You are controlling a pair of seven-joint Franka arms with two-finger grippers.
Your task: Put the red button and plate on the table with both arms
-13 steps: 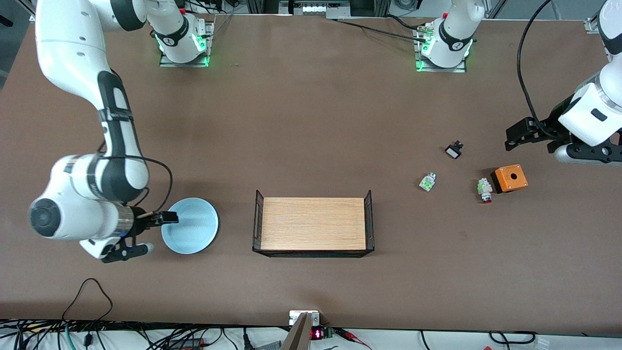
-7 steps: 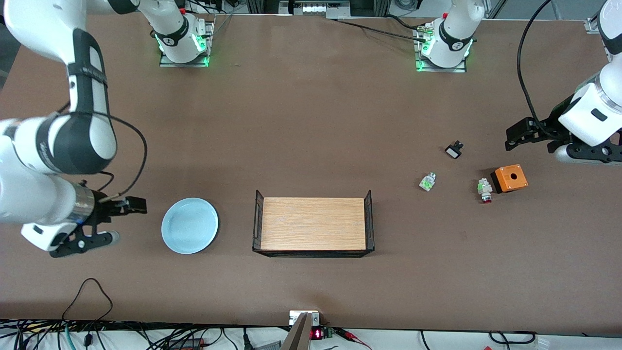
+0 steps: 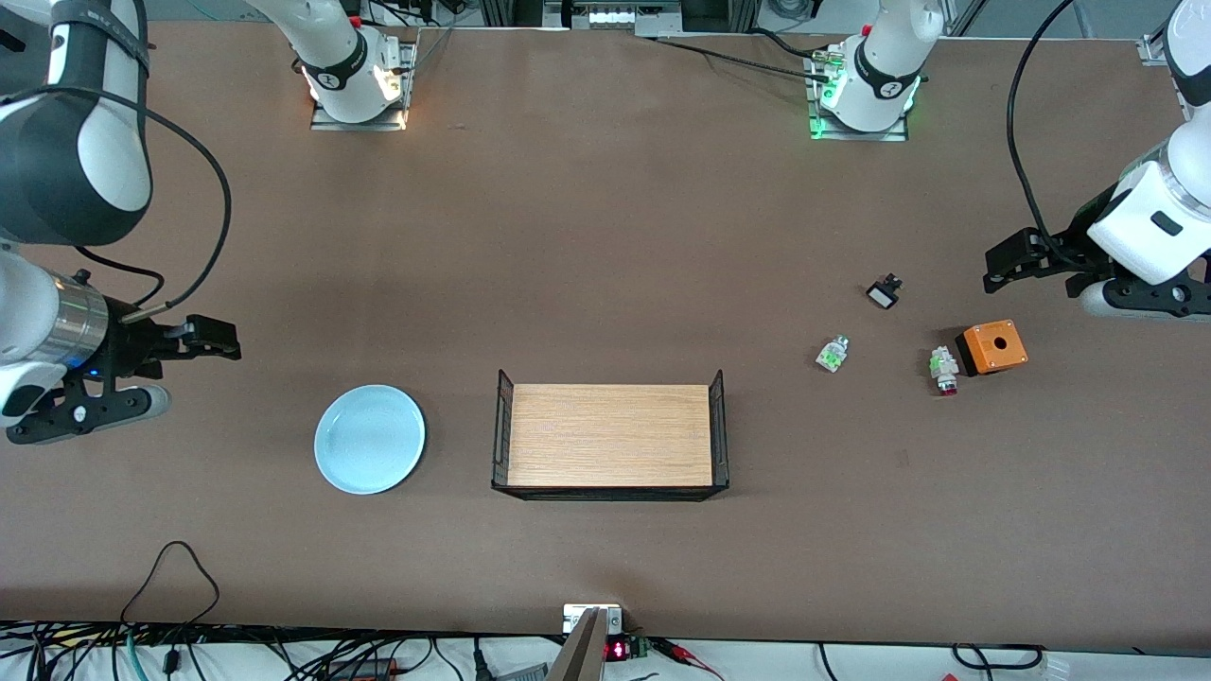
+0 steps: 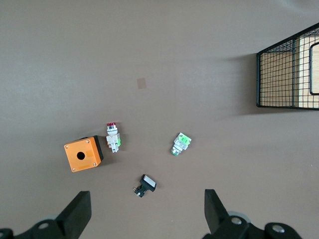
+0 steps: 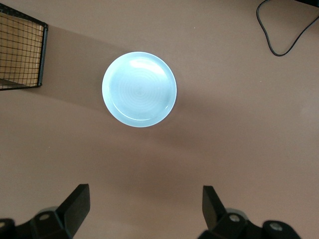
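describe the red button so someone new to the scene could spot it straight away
Start at the wood rack mid-table and go toward the left arm's end to the orange box. The red button lies right beside it. Unlike the similar white-green piece closer to the rack, it has a red tip.

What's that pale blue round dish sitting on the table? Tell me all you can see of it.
The plate is a round, shallow, pale light-blue dish with a raised rim and faint concentric rings inside, glossy like glazed ceramic. It is empty and lies flat on the brown table, beside the wood-floored wire rack, toward the right arm's end. Nothing touches it but the tabletop.
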